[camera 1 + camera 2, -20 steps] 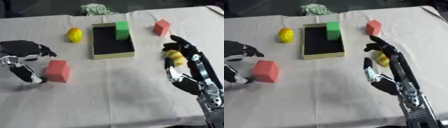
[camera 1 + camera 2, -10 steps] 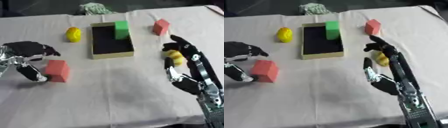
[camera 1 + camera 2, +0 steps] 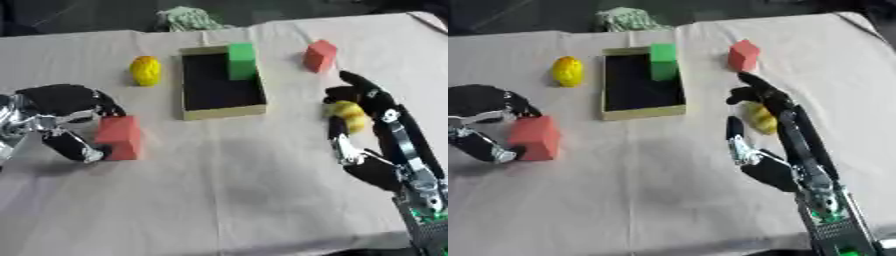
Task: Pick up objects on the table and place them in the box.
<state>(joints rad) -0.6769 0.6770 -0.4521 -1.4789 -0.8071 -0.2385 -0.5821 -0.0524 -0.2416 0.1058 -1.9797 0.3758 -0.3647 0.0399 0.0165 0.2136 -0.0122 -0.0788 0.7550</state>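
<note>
A black-lined open box (image 3: pixel 220 86) lies at mid table with a green block (image 3: pixel 241 60) standing in its far right corner. My left hand (image 3: pixel 63 108) is at the left, fingers curled over a red block (image 3: pixel 120 137) and the thumb against its near left side. The block rests on the table. A yellow lemon-like fruit (image 3: pixel 145 70) lies left of the box. A second red block (image 3: pixel 319 55) stands right of the box. My right hand (image 3: pixel 376 131) is open, fingers up, with another yellow fruit (image 3: pixel 348 114) just behind its fingers.
A crumpled green-white cloth (image 3: pixel 187 18) lies at the table's far edge behind the box. The white tablecloth (image 3: pixel 227 190) spreads bare over the near half.
My left hand has moved right and closed in on the red block, fingers now over its top. The right hand stays as it was.
</note>
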